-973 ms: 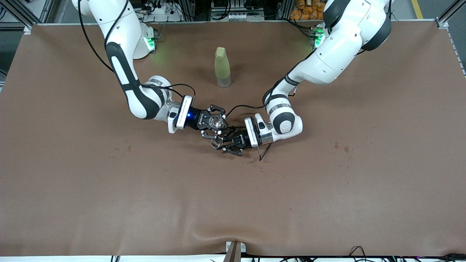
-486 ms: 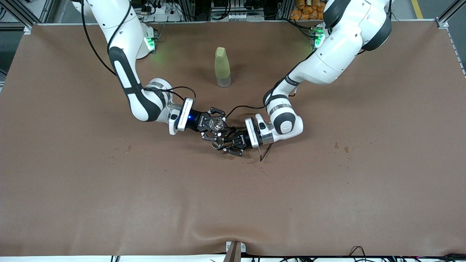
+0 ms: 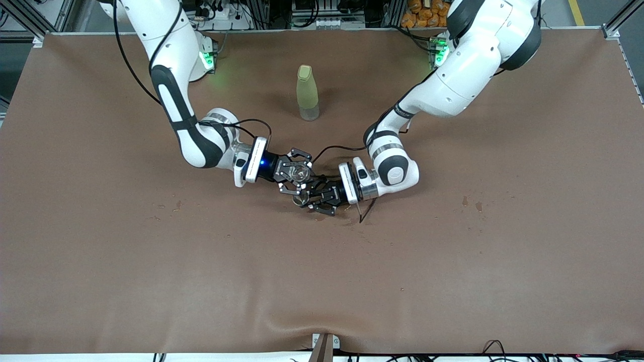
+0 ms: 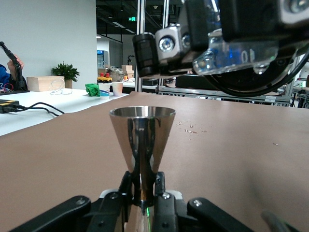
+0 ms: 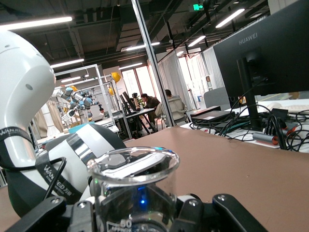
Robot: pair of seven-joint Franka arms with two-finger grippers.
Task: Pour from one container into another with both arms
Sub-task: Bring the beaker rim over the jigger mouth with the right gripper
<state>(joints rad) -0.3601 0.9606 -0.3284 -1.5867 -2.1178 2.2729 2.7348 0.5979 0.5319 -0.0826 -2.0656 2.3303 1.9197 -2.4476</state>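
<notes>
Near the middle of the brown counter (image 3: 151,281) the two arms meet, their grippers almost touching. The right gripper (image 3: 296,171), reaching in from the right arm's end of the counter, is clamped on the clear glass cup (image 3: 301,171); in the right wrist view that cup (image 5: 133,186) stands upright between the black fingers (image 5: 193,212), its thin transparent rim level (printed marks show faintly on its wall). The left gripper (image 3: 311,197), coming from the left arm's end, is closed on the narrow foot of the metal-rimmed cup (image 3: 300,198), which sits just beside the glass cup and lower in the front view. From the left wrist view the metal cup (image 4: 142,142) is upright, a shiny cone widening to a round rim, with the right gripper (image 4: 212,36) and its glass cup hanging just above and slightly to one side of it. A tall yellow-green bottle (image 3: 307,92) stands upright on the counter, farther from the front camera than both grippers and well apart from them.
</notes>
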